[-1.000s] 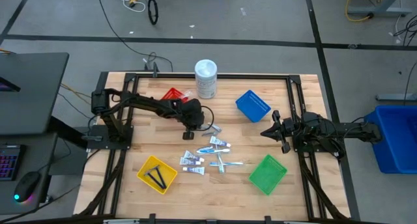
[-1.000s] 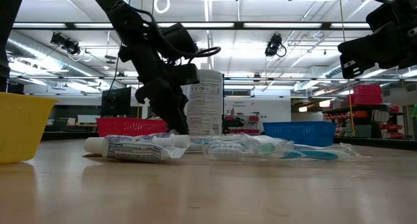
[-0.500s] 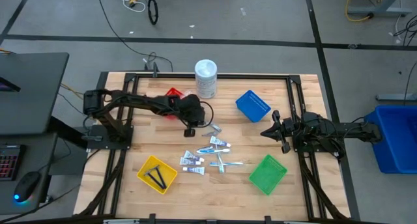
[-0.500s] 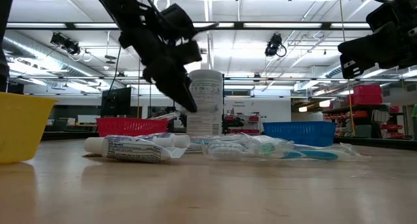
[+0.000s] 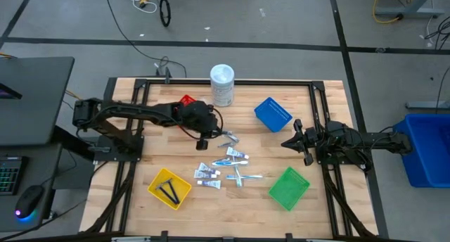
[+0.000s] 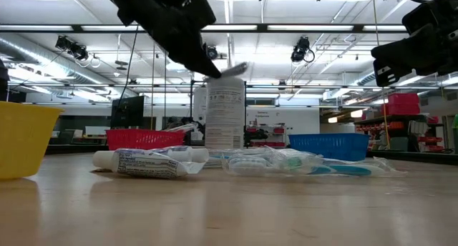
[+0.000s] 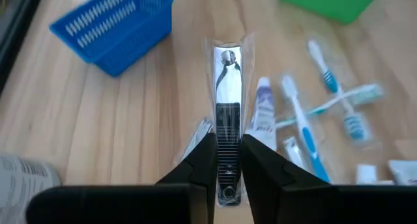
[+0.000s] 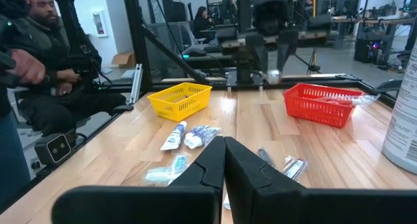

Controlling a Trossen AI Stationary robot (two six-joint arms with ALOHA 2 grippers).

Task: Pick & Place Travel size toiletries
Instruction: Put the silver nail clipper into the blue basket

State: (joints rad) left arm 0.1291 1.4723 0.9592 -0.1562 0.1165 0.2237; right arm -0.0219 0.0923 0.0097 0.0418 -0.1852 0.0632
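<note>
Lifted clear of the pile since a second ago, the left gripper point(image 5: 203, 134) has drawn back toward the red basket point(image 5: 185, 101) and now hangs well above the table instead of down among the items. Its fingers point(image 7: 201, 164) are clamped on a wrapped nail clipper point(image 7: 227, 120), a slim silver piece in clear film that sticks straight out past the fingertips. Gripping it by one end keeps most of the clipper free, which should let it drop cleanly into a basket.

Below and beyond the clipper lie the rest of the toiletries point(image 5: 226, 164), left loose in the middle of the table: toothbrushes point(image 7: 305, 129) crossed over each other, several small white toothpaste tubes point(image 7: 262, 114) and a few packets. They sit between the four baskets, presumably so either arm can reach them. The yellow basket point(image 5: 169, 188) already holds two thin black pieces, so the sorting looks to be by kind, and the red basket seems the likely home for this clipper. A tall white container point(image 5: 222, 84) stands at the far edge, out of the way.

The right gripper point(image 5: 295, 142) waits with fingers pressed together, empty, between the blue basket point(image 5: 272, 114) and the green basket point(image 5: 289, 188).
</note>
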